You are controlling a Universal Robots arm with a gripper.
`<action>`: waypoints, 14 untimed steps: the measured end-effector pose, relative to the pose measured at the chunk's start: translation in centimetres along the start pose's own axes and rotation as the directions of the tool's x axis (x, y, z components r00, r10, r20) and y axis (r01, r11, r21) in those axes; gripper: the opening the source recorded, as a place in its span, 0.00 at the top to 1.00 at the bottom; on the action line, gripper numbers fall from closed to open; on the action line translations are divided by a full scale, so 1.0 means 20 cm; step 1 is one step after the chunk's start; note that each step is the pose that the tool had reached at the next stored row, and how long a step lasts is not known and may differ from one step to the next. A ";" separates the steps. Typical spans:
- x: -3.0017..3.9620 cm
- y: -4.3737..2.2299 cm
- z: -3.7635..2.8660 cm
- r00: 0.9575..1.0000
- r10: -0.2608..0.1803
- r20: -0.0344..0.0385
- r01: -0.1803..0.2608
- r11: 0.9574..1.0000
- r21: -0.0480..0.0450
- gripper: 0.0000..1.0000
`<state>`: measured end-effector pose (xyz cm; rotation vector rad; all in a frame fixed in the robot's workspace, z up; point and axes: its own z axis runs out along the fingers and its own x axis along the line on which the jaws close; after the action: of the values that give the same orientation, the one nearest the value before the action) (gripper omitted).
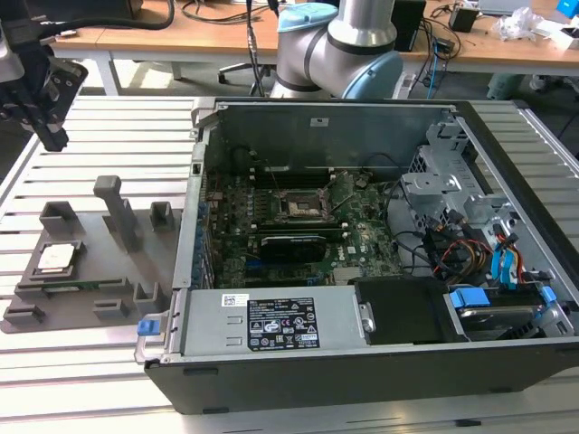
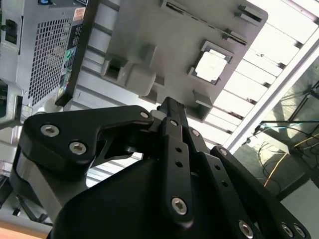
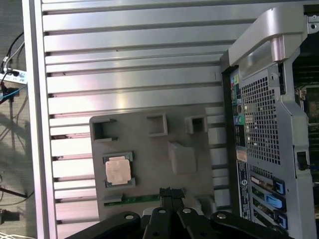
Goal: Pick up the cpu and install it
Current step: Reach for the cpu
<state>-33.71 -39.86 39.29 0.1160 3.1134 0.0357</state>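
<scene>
The tool (image 1: 54, 136), fingers closed together with nothing between them, hung above the slatted metal bench (image 1: 118, 127) at the exterior view's left, well apart from the cpu (image 1: 56, 258) it was due to collect. The black linkage converged to one narrow tip in both wrist views, which looked down past it to the work below.

The cpu lay flat, silvery top upward, in a square recess of a grey holder plate (image 1: 95, 233) on the bench. The recess looked made to keep the chip level and in a fixed spot, with its edges free for a pinch. Other empty pockets and an upright post stood on the same plate. In the first wrist view the cpu (image 3: 118, 170) sat near the tool's tip (image 3: 172, 191) but clear of it.

Just beside the plate, the computer case (image 1: 326, 127) lay on its side with its panel off, apparently so that the motherboard faced upward for access from above. Its black-framed socket (image 1: 298, 206) appeared unoccupied, with a long black expansion card (image 1: 291, 244) close by. The arm's (image 1: 344, 36) base rose behind the case.
</scene>
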 end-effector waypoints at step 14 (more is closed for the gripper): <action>0.153 -0.011 -0.003 1.000 0.000 0.000 0.000 1.000 0.000 0.89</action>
<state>-36.77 -39.85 39.26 0.1161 3.1133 0.0357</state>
